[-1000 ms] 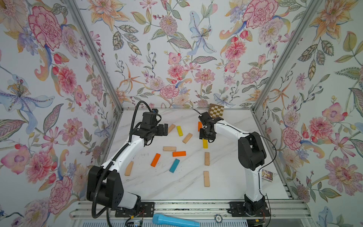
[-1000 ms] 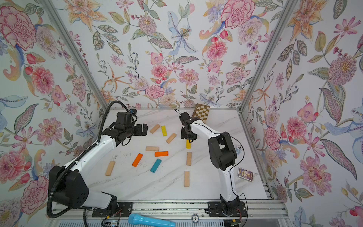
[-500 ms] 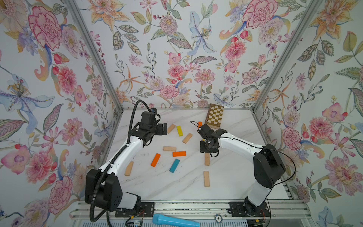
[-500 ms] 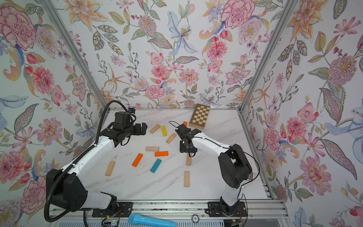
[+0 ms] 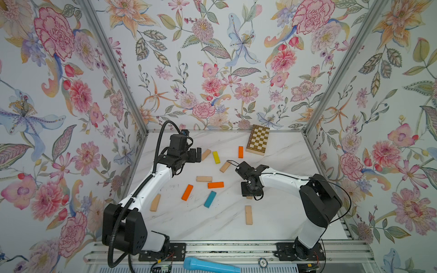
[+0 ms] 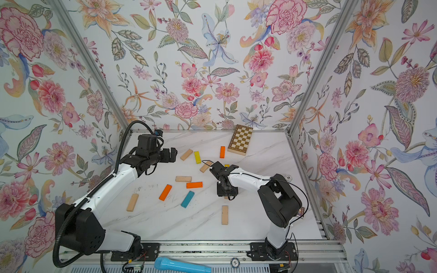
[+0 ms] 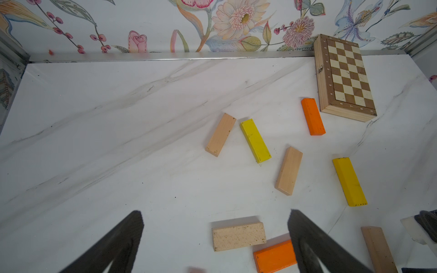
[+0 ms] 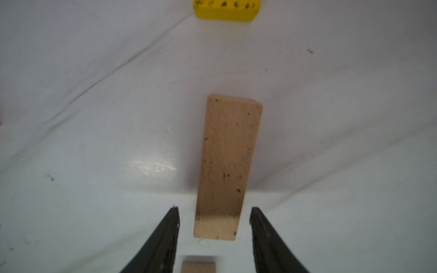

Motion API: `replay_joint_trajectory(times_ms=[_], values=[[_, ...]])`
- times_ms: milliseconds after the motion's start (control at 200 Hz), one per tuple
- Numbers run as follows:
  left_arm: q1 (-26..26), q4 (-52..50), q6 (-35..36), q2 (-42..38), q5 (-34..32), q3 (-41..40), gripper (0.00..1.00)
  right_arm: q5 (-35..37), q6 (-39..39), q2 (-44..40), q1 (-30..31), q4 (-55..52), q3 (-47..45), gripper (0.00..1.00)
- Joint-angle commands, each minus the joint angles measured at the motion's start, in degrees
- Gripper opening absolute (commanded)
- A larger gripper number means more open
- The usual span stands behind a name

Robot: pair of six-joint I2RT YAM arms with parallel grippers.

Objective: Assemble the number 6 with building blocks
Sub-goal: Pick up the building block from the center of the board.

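Around me stand three walls papered with big pink, orange and blue flowers on a pale ground: the back wall, the left wall and the right wall. Bare aluminium posts run up both back corners. My tabletop is white marble with faint grey veins, evenly lit, with one soft patch of glare. A slotted aluminium rail edges its near side.

Overhead stereo pair; wrist views near table
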Motion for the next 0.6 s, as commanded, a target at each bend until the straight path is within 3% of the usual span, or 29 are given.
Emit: replay_joint_trajectory(times_ms=[0, 130, 325, 555, 590], values=[[-0.41, -0.21, -0.33, -1.43, 0.45, -0.01, 0.99, -0.71, -0.63, 1.82, -1.15, 1.64, -0.68, 0.49], [-0.40, -0.21, -0.26, -1.30, 0.41, -0.05, 0.99, -1.36, -0.89, 2.48, -2.47, 2.97, -1.17, 0.46], [-0.41, -0.03, -0.22, -1.25, 0.52, -0.05, 0.99, -2.15, -0.65, 1.38, -4.28, 4.37, -3.09, 0.30], [-0.41, -0.03, -0.24, -1.31, 0.56, -0.14, 0.99, -1.81, 0.31, -4.18, -10.37, 4.73, -6.42, 0.28], [-0.40, -0.08, -0.30, -1.31, 0.71, -0.14, 0.99, -1.46, 0.60, -5.26, -13.42, 4.72, -6.77, 0.28]])
